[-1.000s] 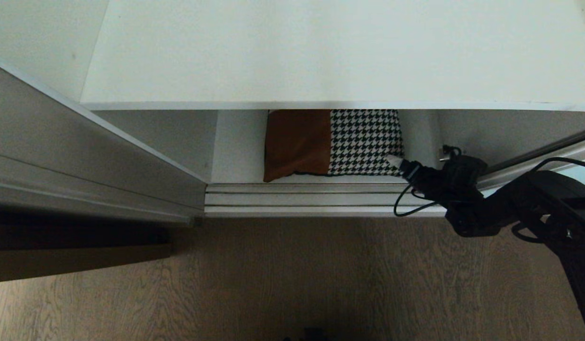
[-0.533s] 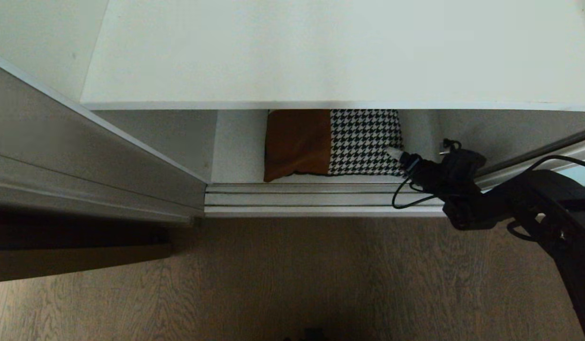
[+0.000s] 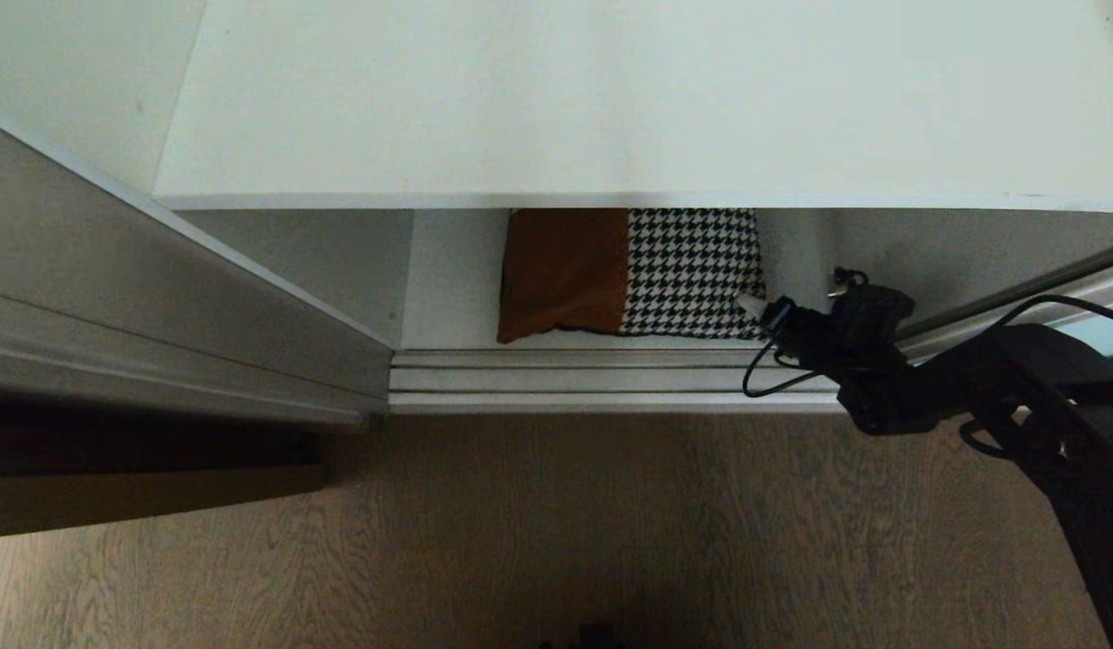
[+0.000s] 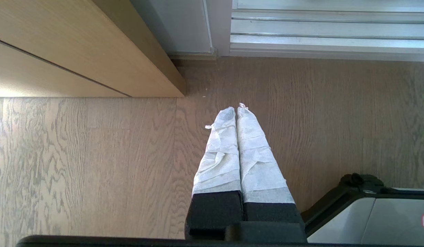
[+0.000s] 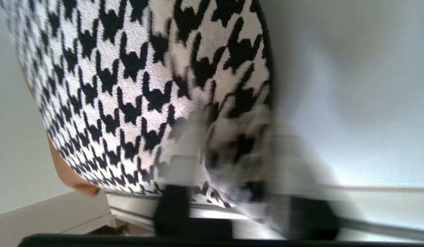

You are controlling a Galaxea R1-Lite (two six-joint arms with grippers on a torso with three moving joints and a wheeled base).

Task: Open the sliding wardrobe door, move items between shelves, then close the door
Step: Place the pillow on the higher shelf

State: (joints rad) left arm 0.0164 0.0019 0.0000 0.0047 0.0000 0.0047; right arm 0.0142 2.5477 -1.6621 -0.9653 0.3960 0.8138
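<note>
One cushion (image 3: 630, 270) is being gripped at its near right corner by the right gripper (image 3: 756, 306); in the right wrist view the two fingers (image 5: 184, 151) are smeared by blur, yet houndstooth cloth (image 5: 136, 79) is seen bunched between them, so the jaws are partly closed on that corner. From the gripper the cushion stretches away to the left, lying flat on the bottom shelf (image 3: 452, 288), its longer visible side running along the shelf's front edge, houndstooth half nearest the gripper, tan leather half beyond it. Its far part is hidden beneath the upper shelf (image 3: 610, 99), so its full shape and any further patch cannot be made out. Two shelves are counted. Just in front of the gripper the door tracks (image 3: 565, 379) are laid along the wardrobe's foot. The sliding wardrobe door (image 3: 1016, 302) is seen only as a frame edge behind the right arm, mostly cut off. The left gripper (image 4: 236, 109) is seen in its wrist view alone, pointed down at the wooden floor (image 4: 95, 164), its two wrapped fingers pressed together on nothing.
</note>
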